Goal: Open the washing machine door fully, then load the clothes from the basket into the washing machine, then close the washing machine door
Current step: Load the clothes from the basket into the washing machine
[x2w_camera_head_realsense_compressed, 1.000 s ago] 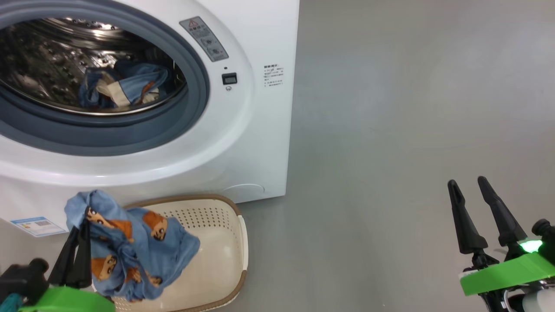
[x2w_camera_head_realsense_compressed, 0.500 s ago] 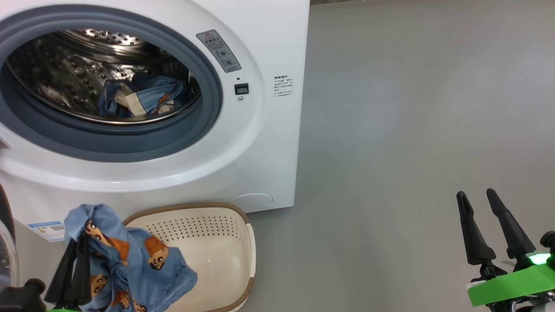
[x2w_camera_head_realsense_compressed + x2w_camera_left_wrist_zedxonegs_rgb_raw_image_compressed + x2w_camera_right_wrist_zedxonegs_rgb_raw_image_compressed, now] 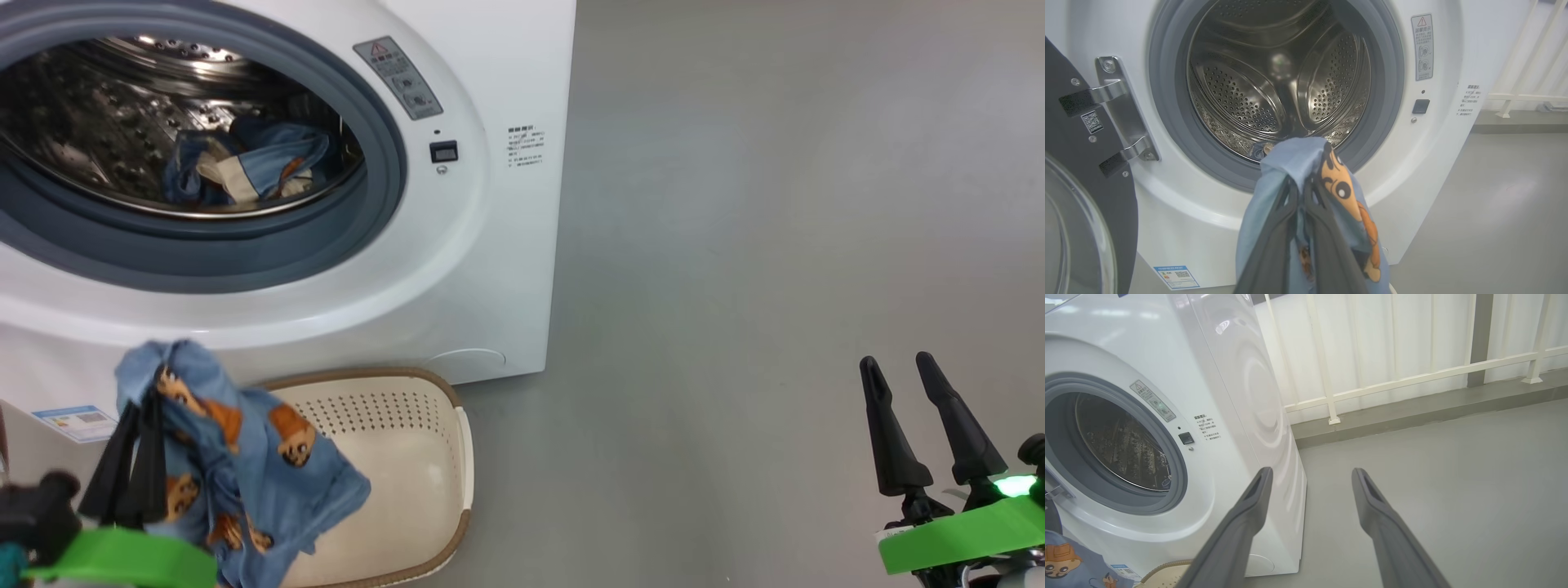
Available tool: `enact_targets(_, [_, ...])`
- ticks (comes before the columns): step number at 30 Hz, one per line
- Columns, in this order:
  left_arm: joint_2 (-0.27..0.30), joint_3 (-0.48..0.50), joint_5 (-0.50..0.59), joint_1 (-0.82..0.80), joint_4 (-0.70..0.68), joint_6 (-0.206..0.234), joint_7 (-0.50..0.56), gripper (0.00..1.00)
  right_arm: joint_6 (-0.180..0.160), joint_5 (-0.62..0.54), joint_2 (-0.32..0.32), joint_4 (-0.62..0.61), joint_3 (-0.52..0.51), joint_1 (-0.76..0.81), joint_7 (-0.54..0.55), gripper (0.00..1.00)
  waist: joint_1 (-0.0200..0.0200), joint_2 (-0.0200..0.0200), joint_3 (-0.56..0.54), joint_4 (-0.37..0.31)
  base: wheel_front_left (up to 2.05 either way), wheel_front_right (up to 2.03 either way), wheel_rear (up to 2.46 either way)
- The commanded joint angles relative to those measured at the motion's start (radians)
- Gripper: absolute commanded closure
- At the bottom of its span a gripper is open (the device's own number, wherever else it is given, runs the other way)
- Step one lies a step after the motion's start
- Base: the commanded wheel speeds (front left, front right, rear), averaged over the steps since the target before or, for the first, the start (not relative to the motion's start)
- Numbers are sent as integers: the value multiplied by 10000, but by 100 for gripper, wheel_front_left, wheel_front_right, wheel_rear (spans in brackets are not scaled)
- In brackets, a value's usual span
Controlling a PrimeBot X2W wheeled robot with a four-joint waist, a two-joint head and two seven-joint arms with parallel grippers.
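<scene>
Head view: task sat midway for you. Door work done: in left wrist view glossy black door [image 3: 1086,163], clear bulging window [image 3: 1069,237], hung open on steel hinge [image 3: 1122,110]. One blue garment [image 3: 253,159] lay inside perforated steel drum [image 3: 1241,98]. Your left fingers [image 3: 135,461] pinched soft, crumpled blue bundle [image 3: 261,465] with orange-brown cartoon prints, hanging above cream perforated basket [image 3: 459,457], in front of white washer [image 3: 490,269], below grey rubber gasket [image 3: 384,188]. Basket bottom looked bare where visible. Your right fingers [image 3: 894,445] stood wide, empty, over smooth grey floor [image 3: 775,245]. Left for you, by my judgement: bundle into drum, door shut.
</scene>
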Motion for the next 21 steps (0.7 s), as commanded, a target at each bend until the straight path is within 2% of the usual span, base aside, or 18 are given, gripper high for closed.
enact_targets(1, [303,329,-34,-641,-109,19,27,100,54,-21,-157,-276,180,-187,-80,0,-1,0,133,-38,0,0,0])
enact_targets(15, [635,211,-124,-3407,1734,-226,326,100,54,-129,281,-267,372,-711,-80,0,-1,0,985,-411,0,0,0])
enact_targets(21, [951,146,-1,-4724,3045,-330,362,100,54,-151,447,-235,535,-945,-80,0,-1,0,1408,-677,0,0,0])
